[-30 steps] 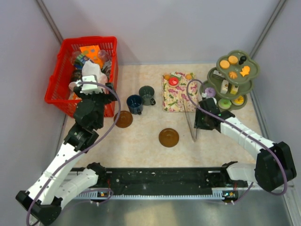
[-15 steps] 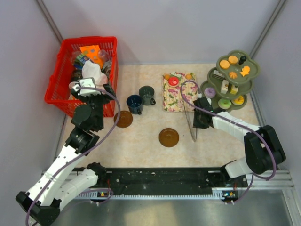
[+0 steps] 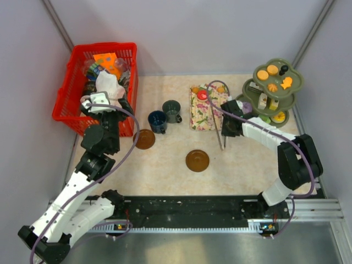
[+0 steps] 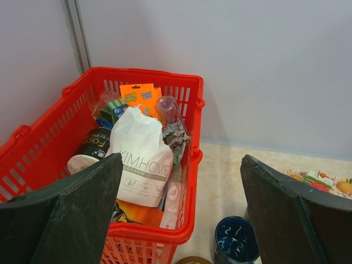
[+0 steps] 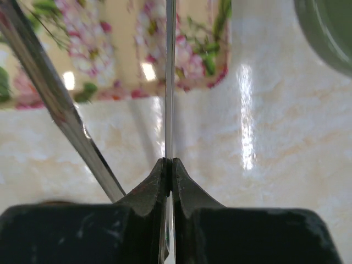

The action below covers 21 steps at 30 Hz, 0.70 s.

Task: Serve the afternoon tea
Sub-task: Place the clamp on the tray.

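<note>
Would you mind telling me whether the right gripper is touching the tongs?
Touching. The right wrist view shows the right gripper shut on one arm of the tongs, both fingers pressed against it.

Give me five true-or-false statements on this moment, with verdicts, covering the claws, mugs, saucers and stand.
1. The right claw is shut on one blade of the tongs. True.
2. The left claw grips the navy mug. False: it is open and empty, by the basket.
3. The central saucer is bare. True.
4. The navy mug stands on a saucer. False: it stands on the table, beside the green mug.
5. The stand is empty. False: its tiers hold pastries.
</note>
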### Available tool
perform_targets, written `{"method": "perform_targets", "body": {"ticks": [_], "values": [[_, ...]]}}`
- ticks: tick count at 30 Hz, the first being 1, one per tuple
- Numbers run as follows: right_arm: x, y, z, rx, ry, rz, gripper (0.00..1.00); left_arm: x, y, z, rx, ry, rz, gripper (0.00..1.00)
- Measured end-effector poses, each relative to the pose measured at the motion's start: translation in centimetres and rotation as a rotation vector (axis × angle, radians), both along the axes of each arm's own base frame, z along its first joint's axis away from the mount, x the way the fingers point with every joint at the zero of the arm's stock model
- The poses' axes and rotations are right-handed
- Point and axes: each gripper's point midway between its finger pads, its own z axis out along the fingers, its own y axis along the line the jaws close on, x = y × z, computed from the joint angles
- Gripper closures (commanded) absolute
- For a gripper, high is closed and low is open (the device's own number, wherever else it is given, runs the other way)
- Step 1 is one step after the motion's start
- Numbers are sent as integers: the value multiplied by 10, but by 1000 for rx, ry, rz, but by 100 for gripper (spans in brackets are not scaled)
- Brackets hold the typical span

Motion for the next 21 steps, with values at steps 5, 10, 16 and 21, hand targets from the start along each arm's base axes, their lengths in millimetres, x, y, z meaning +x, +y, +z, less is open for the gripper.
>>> {"method": "perform_targets", "body": {"ticks": [5, 10, 16, 21], "values": [[45, 14, 24, -4, -59, -18, 100, -1, 1, 0, 9, -1, 6, 7], [76, 24, 17, -24, -46, -29, 100, -1, 2, 2, 7, -8, 9, 7], [70, 19, -14, -76, 59, -34, 94, -2, 3, 4, 5, -14, 10, 7], [65, 17, -17, -83, 80, -41, 77, -5, 4, 7, -1, -23, 10, 7]]}}
